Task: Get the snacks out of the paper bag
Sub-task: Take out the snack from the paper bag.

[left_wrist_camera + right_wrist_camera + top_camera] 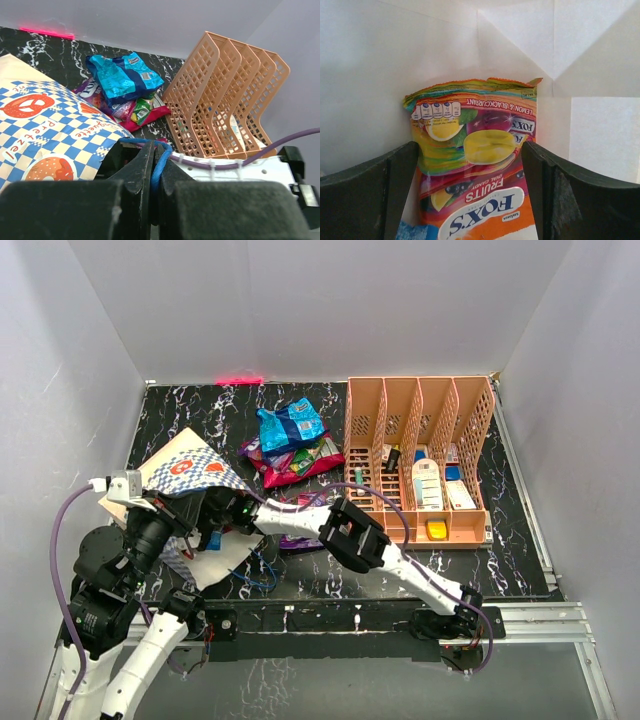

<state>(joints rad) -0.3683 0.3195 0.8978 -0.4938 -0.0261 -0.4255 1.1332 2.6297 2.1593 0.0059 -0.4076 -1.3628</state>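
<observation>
Inside the paper bag [45,125], my right gripper [469,155] stands jaws apart astride the Fox's packet [475,130]; I should advance deeper before closing. Left gripper [152,150] is clamped on the bag's cord handle [159,172].

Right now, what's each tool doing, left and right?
Left tool: shut on the blue cord handle of the paper bag.
Right tool: open, straddling a Fox's snack packet inside the bag.

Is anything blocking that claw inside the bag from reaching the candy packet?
Nothing visible does. The right gripper is inside the paper bag, its jaws open on either side of the Fox's packet, with only bare bag wall behind.
</observation>
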